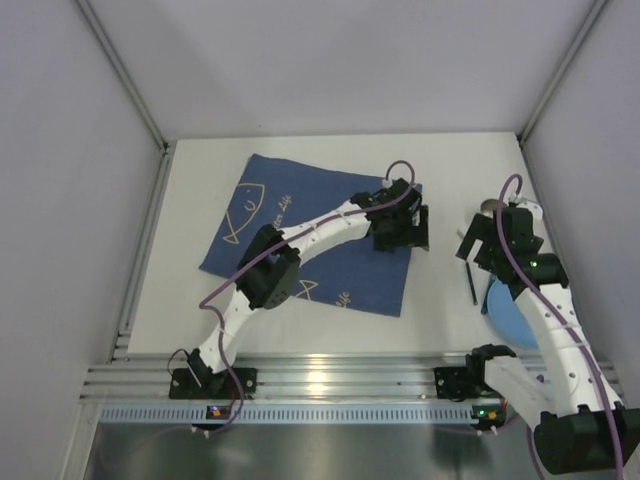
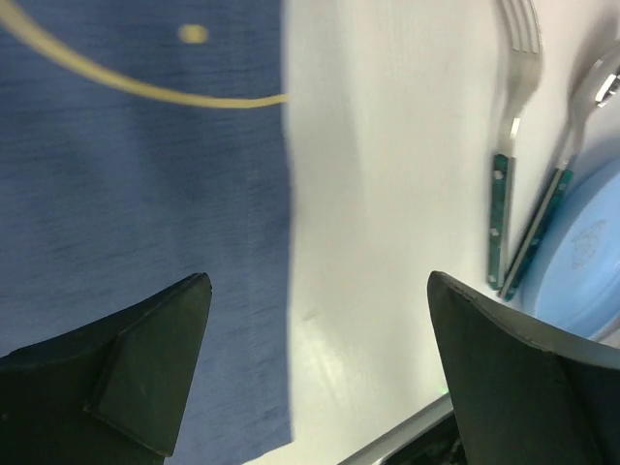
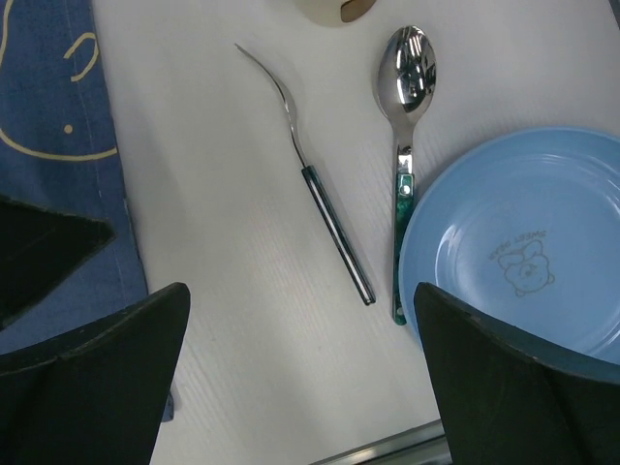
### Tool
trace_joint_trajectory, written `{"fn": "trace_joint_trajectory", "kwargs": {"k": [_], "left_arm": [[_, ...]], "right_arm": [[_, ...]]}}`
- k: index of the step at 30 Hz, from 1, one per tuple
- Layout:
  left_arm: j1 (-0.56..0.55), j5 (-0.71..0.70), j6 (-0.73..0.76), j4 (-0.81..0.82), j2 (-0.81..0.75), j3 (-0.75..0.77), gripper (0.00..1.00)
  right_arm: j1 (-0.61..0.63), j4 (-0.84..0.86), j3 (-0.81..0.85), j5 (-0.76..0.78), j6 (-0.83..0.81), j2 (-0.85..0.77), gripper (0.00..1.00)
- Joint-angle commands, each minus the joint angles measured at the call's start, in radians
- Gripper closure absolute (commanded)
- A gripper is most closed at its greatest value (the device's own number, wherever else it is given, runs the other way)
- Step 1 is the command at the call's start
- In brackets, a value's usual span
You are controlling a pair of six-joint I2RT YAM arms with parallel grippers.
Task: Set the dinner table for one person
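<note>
The white dinner table (image 1: 185, 215) holds a dark blue cloth mat (image 1: 290, 220) with pale stitched designs. My left gripper (image 1: 402, 228) hangs open and empty over the mat's right edge (image 2: 145, 174); in its wrist view the gripper (image 2: 318, 291) straddles the mat edge and bare table (image 2: 387, 194). My right gripper (image 1: 488, 242) is open and empty above a fork (image 3: 315, 184), a spoon (image 3: 407, 87) and a light blue plate (image 3: 523, 242). In the right wrist view the gripper (image 3: 300, 295) straddles the fork and spoon handles.
The spoon's green handle runs under the plate's rim. A beige rounded object (image 3: 325, 8) sits beyond the cutlery. The fork (image 2: 509, 145), spoon (image 2: 581, 116) and plate (image 2: 581, 252) show in the left wrist view. A metal rail (image 1: 330, 380) borders the near edge; walls enclose the table.
</note>
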Motion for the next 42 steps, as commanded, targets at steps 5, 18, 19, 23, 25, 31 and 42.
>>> {"fn": "trace_joint_trajectory", "kwargs": {"k": [5,18,19,23,25,31,42], "left_arm": [[0.226,-0.323,0.151,0.007,-0.471,-0.390,0.01],[0.428,-0.361,0.216,-0.026,-0.589,-0.895,0.02],[0.428,-0.355,0.207,-0.019,-0.592,-0.912,0.02],[0.427,-0.283,0.147,0.023,-0.607,-0.995,0.01],[0.421,-0.266,0.129,0.037,-0.618,-1.026,0.01],[0.359,-0.206,0.069,0.095,-0.646,-1.158,0.02],[0.237,-0.114,-0.057,0.116,-0.753,-1.202,0.02]], "right_arm": [[0.010,-0.013,0.064,-0.025,-0.026,0.030,0.00],[0.010,0.020,0.107,-0.121,-0.025,0.165,0.00],[0.010,0.018,0.113,-0.117,-0.028,0.166,0.00],[0.010,0.003,0.194,-0.057,-0.045,0.214,0.00],[0.010,-0.002,0.250,-0.054,-0.043,0.252,0.00],[0.008,-0.034,0.493,0.001,-0.054,0.436,0.00],[-0.059,-0.066,0.662,0.049,-0.055,0.700,0.00]]}}
